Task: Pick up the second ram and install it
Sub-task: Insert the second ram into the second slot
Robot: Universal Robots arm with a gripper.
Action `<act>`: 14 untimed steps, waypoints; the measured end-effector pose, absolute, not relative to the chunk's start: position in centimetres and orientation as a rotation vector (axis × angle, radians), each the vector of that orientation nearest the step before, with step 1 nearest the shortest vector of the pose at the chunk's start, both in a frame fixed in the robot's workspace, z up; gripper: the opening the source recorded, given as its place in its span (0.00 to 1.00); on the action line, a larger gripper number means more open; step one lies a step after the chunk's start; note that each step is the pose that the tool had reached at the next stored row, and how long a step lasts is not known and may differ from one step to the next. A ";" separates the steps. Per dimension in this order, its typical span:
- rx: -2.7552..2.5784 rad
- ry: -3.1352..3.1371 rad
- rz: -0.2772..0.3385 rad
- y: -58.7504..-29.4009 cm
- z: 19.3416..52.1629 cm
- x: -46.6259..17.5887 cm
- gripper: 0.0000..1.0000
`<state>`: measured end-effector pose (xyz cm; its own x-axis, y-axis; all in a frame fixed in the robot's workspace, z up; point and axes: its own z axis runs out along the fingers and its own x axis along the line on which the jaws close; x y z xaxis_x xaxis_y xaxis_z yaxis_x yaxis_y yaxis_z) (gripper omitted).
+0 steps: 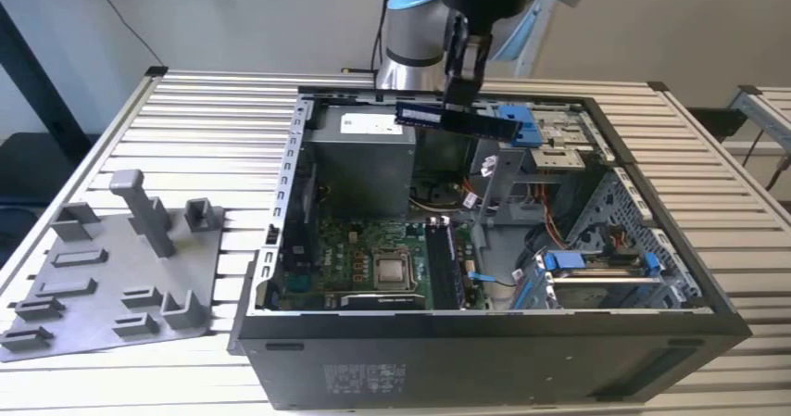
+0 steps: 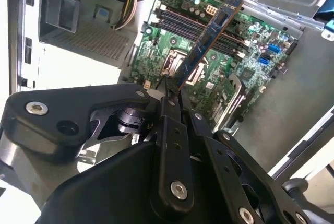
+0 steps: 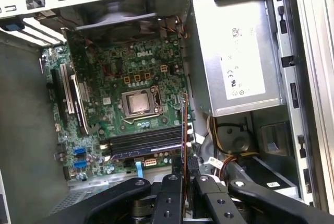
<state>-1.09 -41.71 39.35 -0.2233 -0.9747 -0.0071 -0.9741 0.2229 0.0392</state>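
Note:
The second ram (image 1: 455, 119) is a thin dark board with dark chips, held level high over the open computer case (image 1: 495, 328), at its back. My gripper (image 1: 458, 96) is shut on it from above. In the second wrist view the ram (image 2: 206, 41) juts out from my gripper (image 2: 169, 93) over the green motherboard (image 2: 245, 67). Edge-on in the first wrist view, the ram (image 3: 184, 127) rises as a slim bar from my gripper (image 3: 185, 169). The dark memory slots (image 3: 146, 140) lie far below it beside the processor socket (image 3: 138, 103).
The grey power supply (image 3: 235, 62) fills one side of the case. Blue drive-bay clips (image 1: 525, 124) and a metal drive cage (image 1: 594, 277) stand on the exterior view's right. A grey plastic fixture plate with upright posts (image 1: 111, 277) lies on the slatted table at the exterior view's left.

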 end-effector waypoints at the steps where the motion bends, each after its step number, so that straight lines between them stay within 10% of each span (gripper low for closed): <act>1: 1.933 -2.452 -0.055 -41.7 39.3 -1.1 0.14; 14: 1.769 -2.576 -0.057 -41.7 39.2 -1.1 0.14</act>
